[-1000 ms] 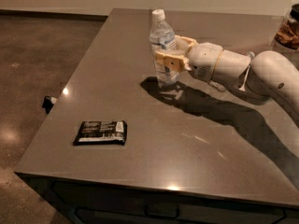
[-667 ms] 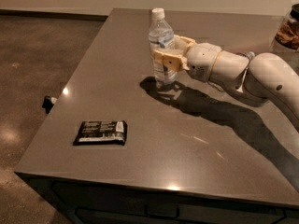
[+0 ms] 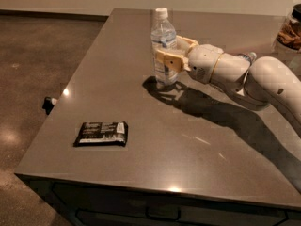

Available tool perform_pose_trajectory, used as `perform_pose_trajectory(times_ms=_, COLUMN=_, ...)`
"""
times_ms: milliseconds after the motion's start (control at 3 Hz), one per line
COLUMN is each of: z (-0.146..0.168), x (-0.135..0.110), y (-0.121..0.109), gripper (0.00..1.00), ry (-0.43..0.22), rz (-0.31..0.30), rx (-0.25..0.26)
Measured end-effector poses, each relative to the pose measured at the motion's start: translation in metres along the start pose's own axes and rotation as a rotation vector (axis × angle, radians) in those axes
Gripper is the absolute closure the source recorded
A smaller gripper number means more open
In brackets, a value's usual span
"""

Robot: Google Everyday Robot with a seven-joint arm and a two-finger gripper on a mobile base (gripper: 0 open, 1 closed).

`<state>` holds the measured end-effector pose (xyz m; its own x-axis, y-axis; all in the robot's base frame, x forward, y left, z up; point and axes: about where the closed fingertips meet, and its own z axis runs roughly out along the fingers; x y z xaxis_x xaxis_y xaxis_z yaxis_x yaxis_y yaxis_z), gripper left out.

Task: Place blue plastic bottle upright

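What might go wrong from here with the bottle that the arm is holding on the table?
1. The gripper clasps the blue plastic bottle around its middle, well above the base. If the fingers drag on it while opening or backing away, the tall, narrow bottle may tip over.
2. I cannot tell whether the bottle's base sits flat on the table. If it is released slightly tilted, it might wobble or fall.

You had the blue plastic bottle (image 3: 162, 32) standing upright on the table (image 3: 141, 102), toward its far middle. Your gripper (image 3: 168, 52) reached in from the right, its jaws clasping the bottle's middle, one before it and one behind. A flat packet (image 3: 101, 133) lay near the table's front left corner, well apart from the bottle. A jar (image 3: 289, 32) stood at the far right.
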<state>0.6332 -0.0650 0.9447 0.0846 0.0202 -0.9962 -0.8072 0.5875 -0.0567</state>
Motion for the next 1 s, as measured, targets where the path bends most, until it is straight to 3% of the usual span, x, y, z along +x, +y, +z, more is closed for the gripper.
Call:
perform_pose_trajectory(times_ms=667, z=-0.0014, x=0.0081, y=-0.0033, gripper=0.39, ry=-0.02, rz=0.009, rx=0.012)
perform_pose_trajectory(times_ms=1000, z=0.0002, x=0.0104, y=-0.0035, gripper=0.08, ry=-0.037, rz=0.007, rx=0.015)
